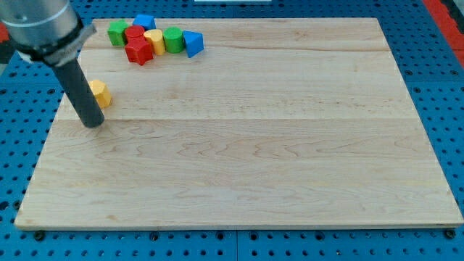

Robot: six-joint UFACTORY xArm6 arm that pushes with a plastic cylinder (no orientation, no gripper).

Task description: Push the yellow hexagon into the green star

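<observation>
The yellow hexagon [100,93] lies near the board's left edge, upper left of the view. My tip [93,123] rests on the board just below and slightly left of it, the rod partly covering its left side. The green star [117,32] sits at the view's top left, at the left end of a cluster of blocks, well above the hexagon.
The cluster at the top holds a red cylinder [134,33], a red star [139,51], a blue cube [146,22], a yellow cylinder [154,40], a green cylinder [172,39] and a blue triangle [193,43]. The wooden board [254,145] lies on a blue pegboard.
</observation>
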